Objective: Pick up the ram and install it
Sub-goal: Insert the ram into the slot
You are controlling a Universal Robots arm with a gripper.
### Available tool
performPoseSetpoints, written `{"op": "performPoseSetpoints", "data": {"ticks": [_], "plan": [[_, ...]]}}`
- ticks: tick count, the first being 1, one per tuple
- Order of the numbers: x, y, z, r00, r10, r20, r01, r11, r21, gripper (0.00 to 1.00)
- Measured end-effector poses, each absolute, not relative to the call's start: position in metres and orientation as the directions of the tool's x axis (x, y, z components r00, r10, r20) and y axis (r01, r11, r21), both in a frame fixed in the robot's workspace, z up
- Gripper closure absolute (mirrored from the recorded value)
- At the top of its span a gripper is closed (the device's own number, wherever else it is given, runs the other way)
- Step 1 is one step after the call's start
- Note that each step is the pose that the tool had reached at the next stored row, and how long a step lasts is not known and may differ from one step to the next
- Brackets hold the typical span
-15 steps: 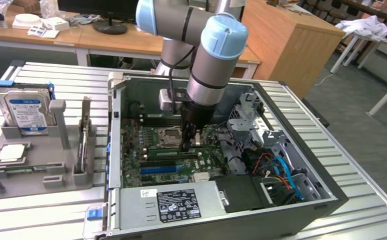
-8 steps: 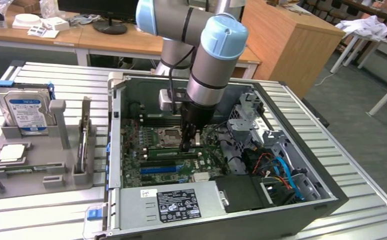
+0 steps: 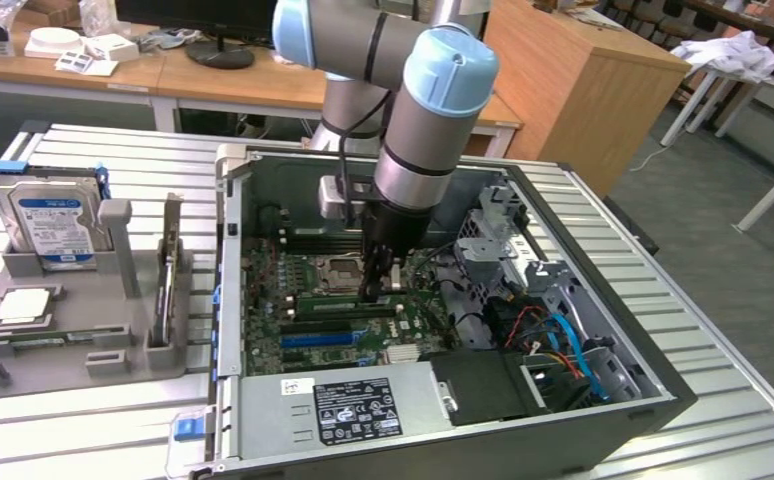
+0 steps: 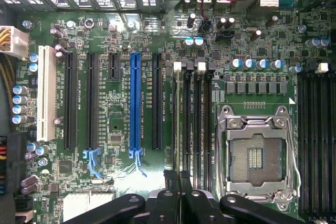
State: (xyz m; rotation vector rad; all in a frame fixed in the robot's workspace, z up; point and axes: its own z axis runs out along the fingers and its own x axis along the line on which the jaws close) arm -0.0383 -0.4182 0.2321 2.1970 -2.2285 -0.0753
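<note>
Item: ram (image 3: pixel 338 312), thin green stick, standing on its long edge. Location: inside the open computer case (image 3: pixel 654 400), which lies on the slatted counter (image 3: pixel 94 420) toward its right edge in the exterior view. The ram sits at the memory slot beside the CPU socket (image 3: pixel 340 270), on the side toward the expansion slots.

Claw (image 3: pixel 382 285): nearly closed, fingertips (image 4: pixel 169 176) pinching the stick's upper edge (image 4: pixel 177 124).

Orientation: long axis parallel to the memory slots and to the blue expansion slot (image 4: pixel 135 103), roughly along the counter's near edge. The contact edge is judged to face down.

Progress: pickup done, ram brought into line with the slot. Whether it is pressed home cannot be told. The white end latch (image 4: pixel 177 66) gives no clear sign, and the claw has not let go.
</note>
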Motion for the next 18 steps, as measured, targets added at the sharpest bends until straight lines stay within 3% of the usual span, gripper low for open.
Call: {"op": "performPoseSetpoints", "data": {"ticks": [18], "plan": [[-0.0345, -0.4185, 0.2362, -0.016, -1.0, -0.025, -0.998, 0.014, 0.069, 0.88]]}}
